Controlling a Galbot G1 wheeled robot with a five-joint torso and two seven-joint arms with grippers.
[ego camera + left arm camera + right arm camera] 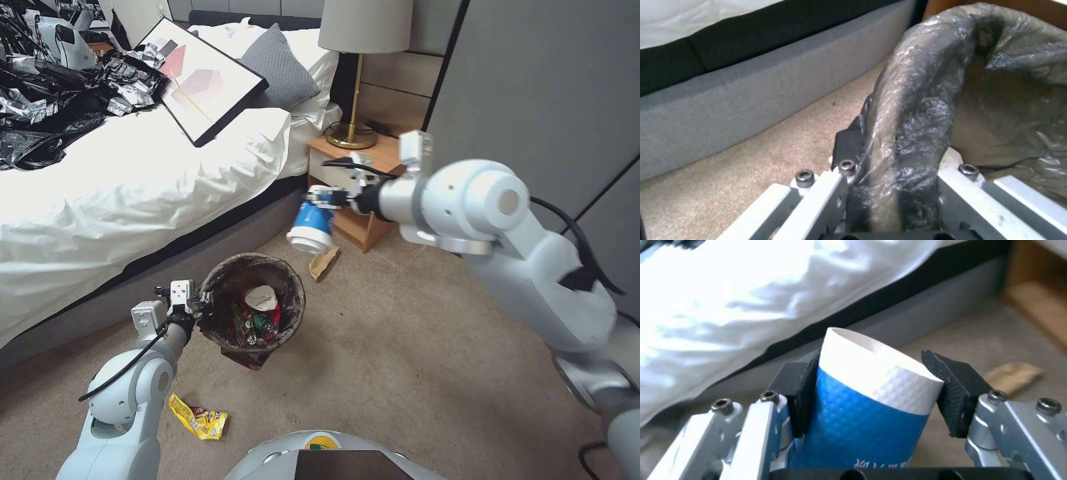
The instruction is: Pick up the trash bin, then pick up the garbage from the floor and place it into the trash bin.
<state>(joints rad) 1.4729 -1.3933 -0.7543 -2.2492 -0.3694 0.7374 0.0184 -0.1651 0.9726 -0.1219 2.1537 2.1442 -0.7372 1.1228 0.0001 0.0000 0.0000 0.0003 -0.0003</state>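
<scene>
Meanwhile, the small round trash bin lined with a dark plastic bag [253, 310] hung above the beige carpet floor [413, 347] beside the bed, its rim pinched by the left gripper [200, 303], while the right gripper [327, 198] clasped a blue-and-white paper cup [312, 227] up to the bin's right.

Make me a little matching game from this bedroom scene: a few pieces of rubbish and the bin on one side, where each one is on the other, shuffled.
Things:
1. blue-white cup
2. trash bin
3. yellow wrapper
4. brown paper

Places:
A. on the carpet near the left arm's base
B. gripped in the right hand, in the air
C. on the carpet by the nightstand
D. held by its rim in the left hand

Pairs: 1-B, 2-D, 3-A, 4-C
</scene>
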